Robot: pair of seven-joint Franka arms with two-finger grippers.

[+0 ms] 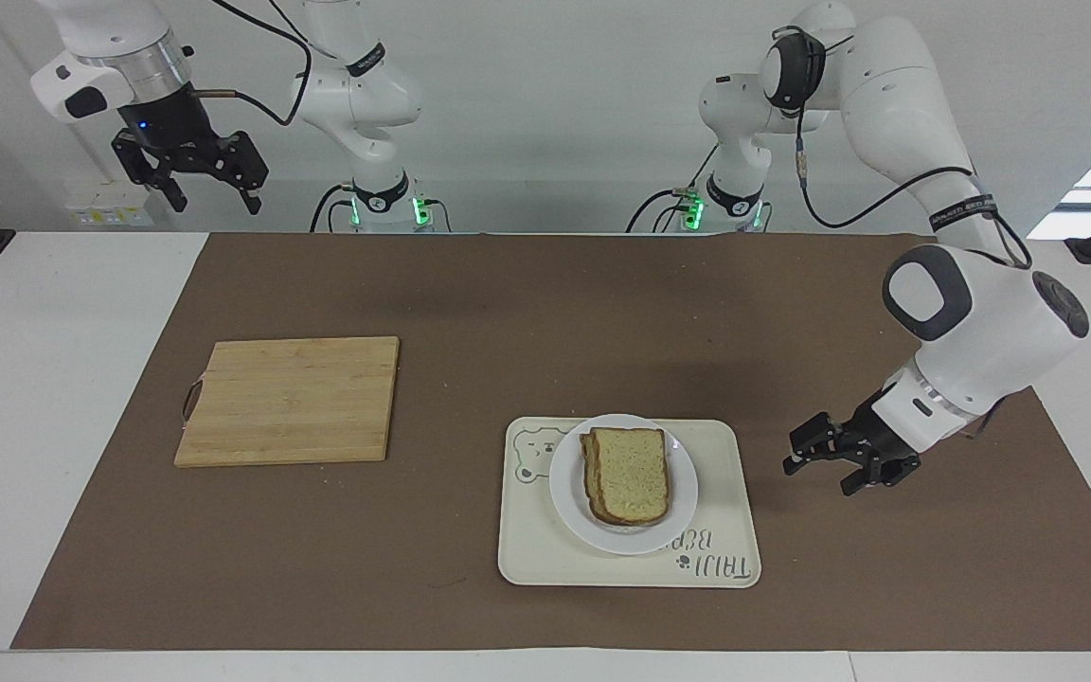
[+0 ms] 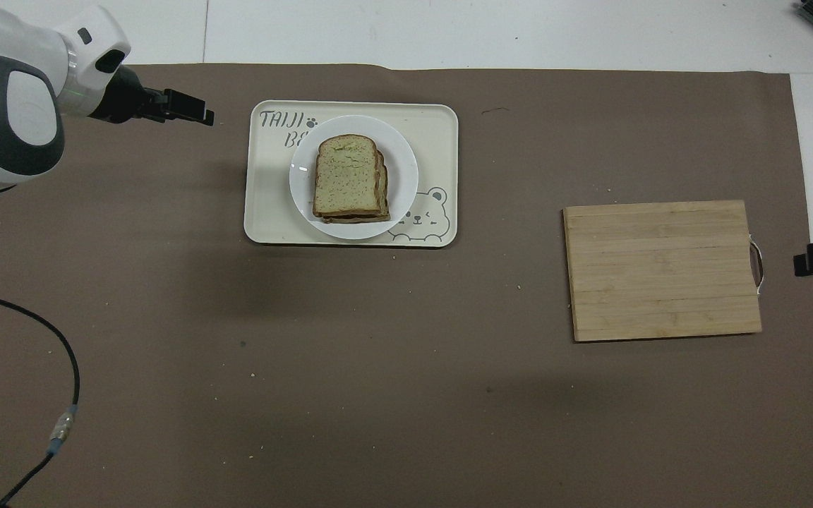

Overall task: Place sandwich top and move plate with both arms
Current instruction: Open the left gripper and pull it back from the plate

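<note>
Sandwich top point(image 1: 631, 471) lies on a stack of bread on the plate point(image 1: 569, 502), and you can see only the brown crust edges of the slices under it; what sits between them is hidden. That plate rests on the cream tray point(image 1: 527, 559), covering part of its lettering: you can read "TAIJI" in full, with a paw mark after it, but the second word is cut off after "BE". A bear drawing shows at the tray's corner by the plate. In the facing view the tray sits at about five o'clock from the middle of the brown mat point(image 1: 545, 313), and the wooden cutting board point(image 1: 290, 398) at about nine o'clock. Your left gripper point(image 1: 825, 469) hangs well above bare mat at three o'clock from the tray, well apart from it, fingers spread and holding nothing. Your right gripper point(image 1: 209, 194) waits high up at about ten o'clock, over the table's edge by the robots, fingers spread and empty. In the overhead view it is out of frame.
</note>
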